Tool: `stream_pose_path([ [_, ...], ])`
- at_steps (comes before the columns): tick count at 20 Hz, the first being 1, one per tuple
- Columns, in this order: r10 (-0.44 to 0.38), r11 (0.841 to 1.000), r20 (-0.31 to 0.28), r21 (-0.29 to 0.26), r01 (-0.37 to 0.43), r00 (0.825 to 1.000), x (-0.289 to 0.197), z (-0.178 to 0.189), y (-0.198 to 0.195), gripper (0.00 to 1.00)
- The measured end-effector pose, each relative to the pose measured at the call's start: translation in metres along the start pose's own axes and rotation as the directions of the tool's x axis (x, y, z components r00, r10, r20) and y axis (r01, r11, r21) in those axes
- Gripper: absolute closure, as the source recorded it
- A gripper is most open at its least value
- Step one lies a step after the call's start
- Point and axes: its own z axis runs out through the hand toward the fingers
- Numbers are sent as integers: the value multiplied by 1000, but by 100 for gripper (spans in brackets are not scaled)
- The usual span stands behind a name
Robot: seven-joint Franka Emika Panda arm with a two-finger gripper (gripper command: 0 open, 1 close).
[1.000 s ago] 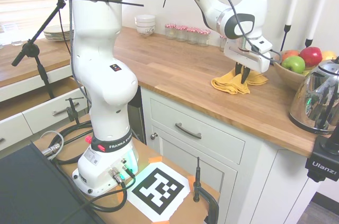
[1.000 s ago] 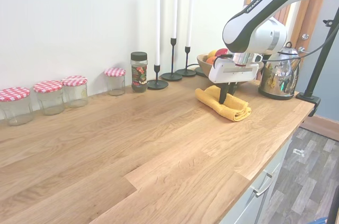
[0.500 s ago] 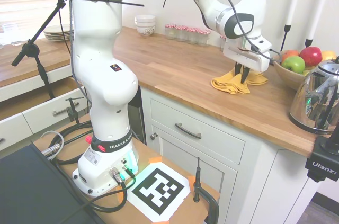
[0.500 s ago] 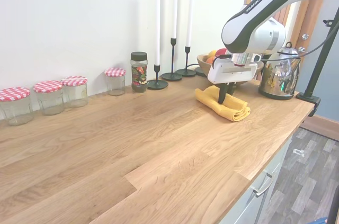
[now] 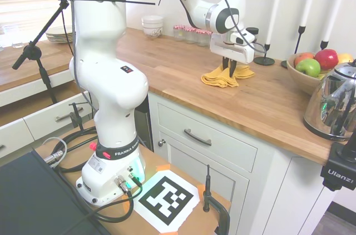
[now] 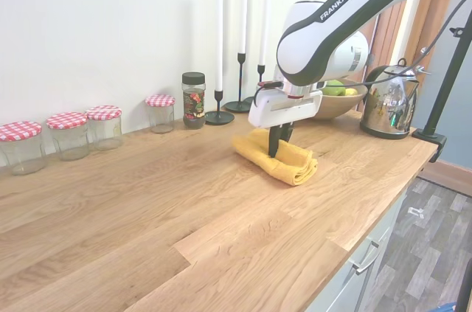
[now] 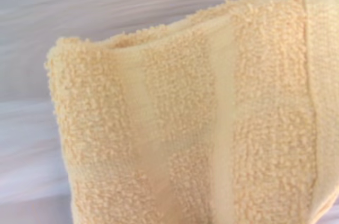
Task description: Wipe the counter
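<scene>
We read the second exterior view from its left edge: a row of red-checked lidded jars [image 6: 68,135] stands along the wall, then a dark-capped spice jar [image 6: 193,99] and the black candlesticks [image 6: 239,80] with tall white candles. The counter [image 6: 147,209] runs the full width, butcher-block planks, bare and dry-looking over most of its left stretch. Right of centre lies the yellow cloth [image 6: 284,161], a folded terry towel, flat on the wood and about midway between the wall and the front edge; in the first exterior view it sits at [image 5: 223,76], between the jars and the fruit bowl [image 5: 311,71]. The gripper [image 6: 274,146] comes straight down onto the cloth, fingers close together and apparently pinched on a fold of it, tips at counter level. Further right stand the bowl and the chrome kettle [image 6: 383,109], well apart from the cloth. The wrist view shows looped pile, a woven band and a folded corner [image 7: 185,128]. We judge the cloth light, soft and limp: it will bunch and drag rather than slide as a block, and the folds may open under a sideways pull. Best hold seems the thick middle of the stack, pressed down so friction carries all the layers. The wood looks hard and smooth, so no fragility there; the jars and candlesticks are the things to keep clear of.
</scene>
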Motion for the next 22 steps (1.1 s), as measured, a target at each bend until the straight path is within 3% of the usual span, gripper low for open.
stream_pose_path([
  [6,-95,995,-28,-23,94,995,-77,0,-50,100],
  [12,-191,981,-70,-37,189,979,-157,-2,-90,100],
  [19,-286,958,-109,-58,282,952,-228,-4,-112,100],
  [22,-295,955,-114,-61,290,949,-236,-4,-113,100],
])
